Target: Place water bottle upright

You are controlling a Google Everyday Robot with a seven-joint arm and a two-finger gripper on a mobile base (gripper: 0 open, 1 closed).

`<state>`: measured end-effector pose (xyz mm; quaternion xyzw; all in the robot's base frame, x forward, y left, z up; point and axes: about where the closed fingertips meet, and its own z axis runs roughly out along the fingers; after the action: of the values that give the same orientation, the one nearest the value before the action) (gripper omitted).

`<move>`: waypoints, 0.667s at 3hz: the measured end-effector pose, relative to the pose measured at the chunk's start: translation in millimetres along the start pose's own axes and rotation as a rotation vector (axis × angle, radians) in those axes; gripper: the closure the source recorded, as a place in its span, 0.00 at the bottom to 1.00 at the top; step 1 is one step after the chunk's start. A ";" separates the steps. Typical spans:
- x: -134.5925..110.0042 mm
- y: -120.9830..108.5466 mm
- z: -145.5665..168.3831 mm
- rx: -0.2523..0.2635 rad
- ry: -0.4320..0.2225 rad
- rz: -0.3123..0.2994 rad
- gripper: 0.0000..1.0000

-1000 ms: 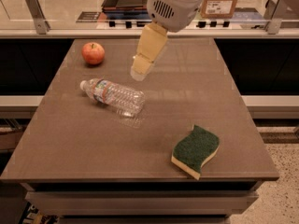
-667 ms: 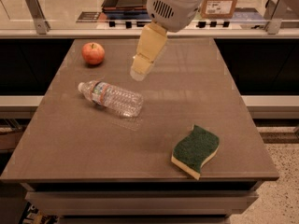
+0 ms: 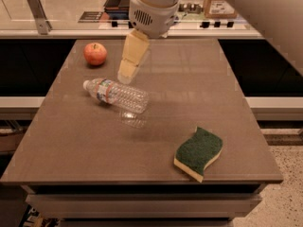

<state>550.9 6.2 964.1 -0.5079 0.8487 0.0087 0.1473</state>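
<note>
The water bottle (image 3: 117, 94) lies on its side on the brown table (image 3: 189, 93), left of centre. It is clear and ribbed, with a colourful label band, and its white cap points left. My gripper (image 3: 125, 74) hangs from the arm above the table's far half. Its cream tip is just behind the bottle's middle and slightly above it. It holds nothing that I can see.
A red apple (image 3: 95, 54) sits at the table's far left. A green and yellow sponge (image 3: 198, 153) lies near the front right corner. A counter (image 3: 57, 13) with a tray and a box runs behind the table.
The gripper has moved left, so its tip is now closer to the bottle's neck end. The bottle, apple and sponge have not moved.
</note>
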 end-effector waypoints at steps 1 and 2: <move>-17.4 6.0 29.5 -0.030 0.052 -0.019 0.00; -29.3 13.5 57.6 -0.058 0.090 -0.023 0.00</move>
<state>566.0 47.4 914.7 -0.5216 0.8479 0.0090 0.0942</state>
